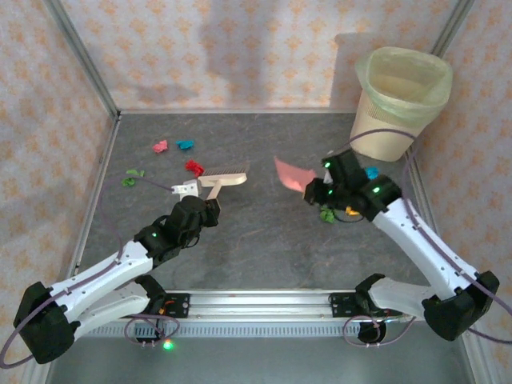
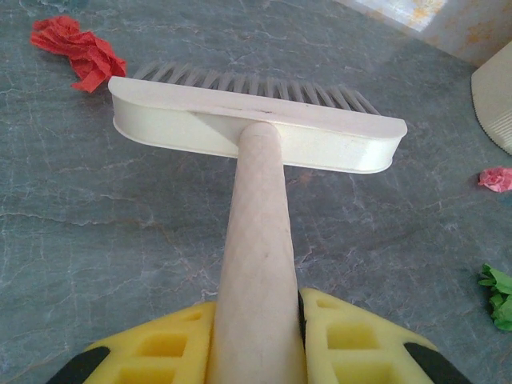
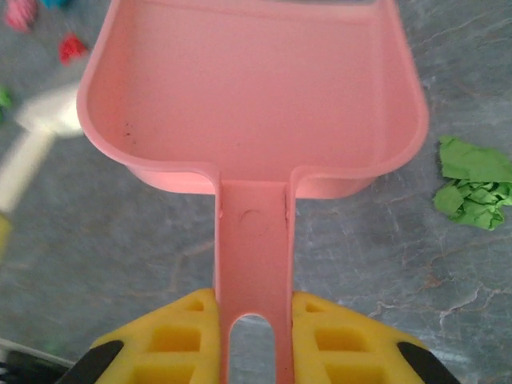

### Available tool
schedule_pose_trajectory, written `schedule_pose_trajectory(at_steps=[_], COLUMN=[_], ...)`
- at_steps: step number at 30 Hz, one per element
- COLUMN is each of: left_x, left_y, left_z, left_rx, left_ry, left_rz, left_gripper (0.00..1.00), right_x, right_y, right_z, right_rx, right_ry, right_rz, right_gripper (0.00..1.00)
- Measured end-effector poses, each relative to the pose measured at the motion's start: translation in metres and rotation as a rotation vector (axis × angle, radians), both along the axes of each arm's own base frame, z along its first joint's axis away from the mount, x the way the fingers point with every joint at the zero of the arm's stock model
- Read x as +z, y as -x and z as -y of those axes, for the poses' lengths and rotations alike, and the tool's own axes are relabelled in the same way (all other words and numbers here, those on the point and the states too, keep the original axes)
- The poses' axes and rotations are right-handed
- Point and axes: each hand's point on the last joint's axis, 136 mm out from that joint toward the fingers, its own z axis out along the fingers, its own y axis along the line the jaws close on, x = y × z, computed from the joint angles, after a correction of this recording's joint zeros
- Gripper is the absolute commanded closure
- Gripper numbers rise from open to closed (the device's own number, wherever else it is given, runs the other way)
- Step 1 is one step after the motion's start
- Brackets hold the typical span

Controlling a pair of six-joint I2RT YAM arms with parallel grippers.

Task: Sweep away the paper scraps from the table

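Observation:
My left gripper is shut on the cream handle of a brush whose bristles rest on the table. A red scrap lies just beyond the brush head's left end. Farther back lie pink and blue scraps, and green ones to the left. My right gripper is shut on the handle of the pink dustpan, which hangs tilted over the table. Green, orange and blue scraps lie by the right arm.
A cream bin lined with a pale green bag stands at the back right corner. Aluminium rails edge the table, with orange patterned walls behind and at both sides. Between brush and dustpan lies bare grey surface.

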Motion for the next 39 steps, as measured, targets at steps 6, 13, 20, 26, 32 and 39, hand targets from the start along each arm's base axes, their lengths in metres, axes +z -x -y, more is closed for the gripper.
schedule_pose_trajectory(at_steps=[6, 13, 20, 26, 32, 39], left_x=[0.025, 0.039, 0.032, 0.037, 0.052, 0.043], left_y=[0.004, 0.010, 0.012, 0.003, -0.013, -0.040], left_z=[-0.012, -0.037, -0.060, -0.069, -0.080, -0.080], left_rx=[0.039, 0.128, 0.233, 0.290, 0.338, 0.315], left_ry=[0.040, 0.041, -0.033, -0.104, -0.107, -0.127], left_rz=[0.089, 0.172, 0.158, 0.053, -0.068, -0.302], left_gripper=[1.00, 1.00, 1.00, 1.00, 1.00, 1.00], right_x=[-0.055, -0.099, -0.121, -0.120, -0.116, -0.124], right_y=[0.033, 0.058, 0.046, 0.027, 0.016, 0.008], right_z=[-0.022, -0.059, -0.097, -0.129, -0.159, -0.172], right_rx=[0.187, 0.449, 0.584, 0.603, 0.605, 0.594], right_ry=[0.180, 0.328, 0.402, 0.382, 0.332, 0.321], right_rz=[0.046, 0.154, 0.246, 0.312, 0.336, 0.347], right_gripper=[1.00, 1.00, 1.00, 1.00, 1.00, 1.00])
